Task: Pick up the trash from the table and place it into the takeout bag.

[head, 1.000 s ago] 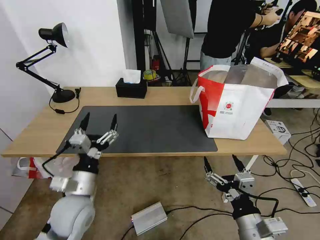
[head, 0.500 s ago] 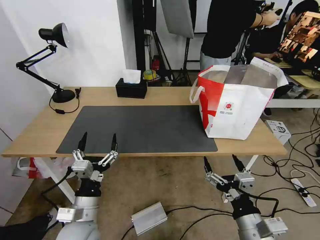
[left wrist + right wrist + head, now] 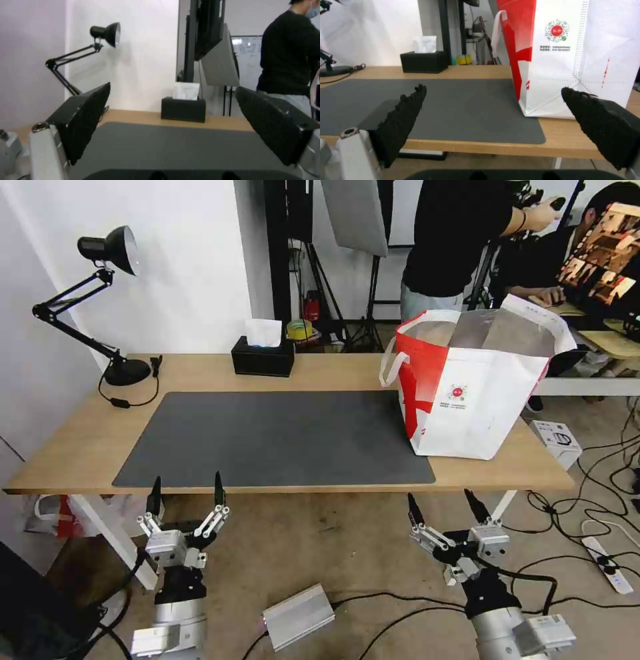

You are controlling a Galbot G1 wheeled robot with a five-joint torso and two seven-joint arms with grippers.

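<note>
The table carries a grey mat — the takeout bag stands beyond the right gripper. Both it and the left gripper hang below the near edge, fingers spread, empty.

Your table: takeout bag upright at its right end. Below its front edge: left gripper and right gripper, both spread.
</note>
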